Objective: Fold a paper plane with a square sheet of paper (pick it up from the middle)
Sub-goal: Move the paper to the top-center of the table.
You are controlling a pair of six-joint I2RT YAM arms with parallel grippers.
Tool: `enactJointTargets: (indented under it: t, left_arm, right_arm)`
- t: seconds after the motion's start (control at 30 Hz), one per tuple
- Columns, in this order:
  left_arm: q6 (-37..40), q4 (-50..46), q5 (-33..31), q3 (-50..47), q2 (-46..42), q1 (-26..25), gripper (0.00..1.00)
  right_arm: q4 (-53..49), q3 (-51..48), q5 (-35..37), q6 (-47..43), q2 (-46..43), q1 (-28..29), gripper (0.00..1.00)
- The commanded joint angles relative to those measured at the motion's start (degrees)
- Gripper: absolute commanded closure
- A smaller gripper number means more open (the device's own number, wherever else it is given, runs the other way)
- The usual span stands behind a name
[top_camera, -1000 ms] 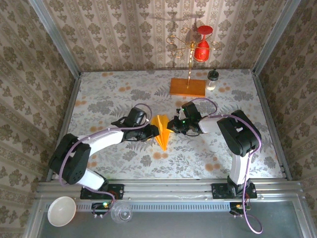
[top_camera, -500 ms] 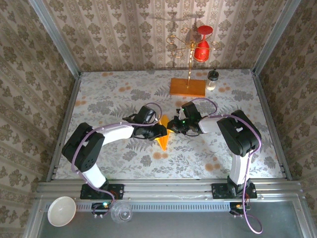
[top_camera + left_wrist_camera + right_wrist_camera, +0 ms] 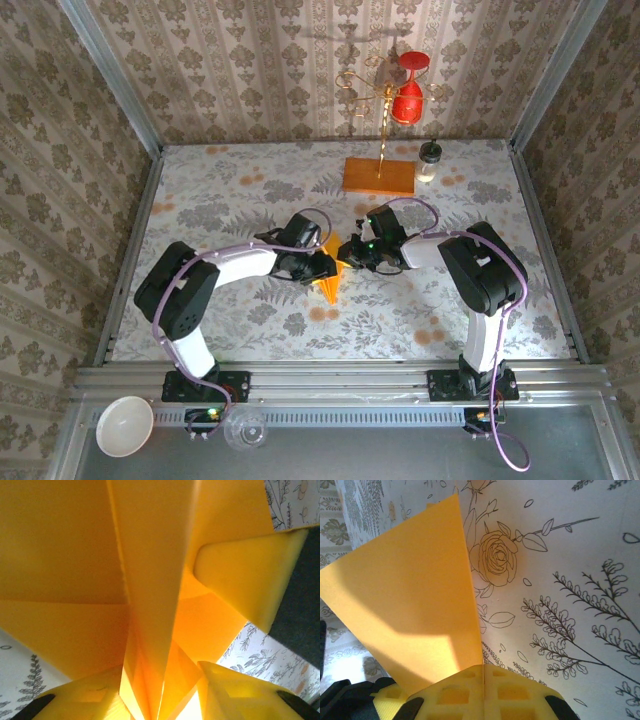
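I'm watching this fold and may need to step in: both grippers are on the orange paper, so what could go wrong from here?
The right gripper pinches the paper plane near one edge, so a sideways pull might tear it or slip it free. The left gripper straddles the centre fold with its layers fanned apart, so closing there may set a crooked crease.
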Motion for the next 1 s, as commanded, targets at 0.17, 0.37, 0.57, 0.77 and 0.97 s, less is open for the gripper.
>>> enactJointTargets:
  t: [0.17, 0.37, 0.57, 0.77, 0.97]
  left_arm:
    - [1.7, -5.4, -2.3, 4.8, 2.9, -1.4, 0.60]
    - [1.3, -7.7, -3.9, 5.6, 3.8, -1.4, 0.67]
    - [1.5, -8.3, -4.6, 5.9, 3.4, -1.4, 0.77]
    - [2.5, -9.6, -6.1, 6.1, 1.9, -1.2, 0.83]
    - [4.4, -10.9, -7.6, 6.2, 0.8, 0.1, 0.93]
  right_arm:
    - [-0.1, 0.7, -1.3, 0.3, 0.8, 0.2, 0.98]
    - [-0.2, 0.7, -1.3, 0.3, 0.6, 0.2, 0.98]
    - [-0.9, 0.7, -1.0, 0.3, -0.3, 0.0, 0.96]
    - [-5.1, 0.9, 1.1, -1.3, -3.8, -0.6, 0.78]
    - [-11.8, -1.0, 9.8, -2.2, -10.5, -2.6, 0.50]
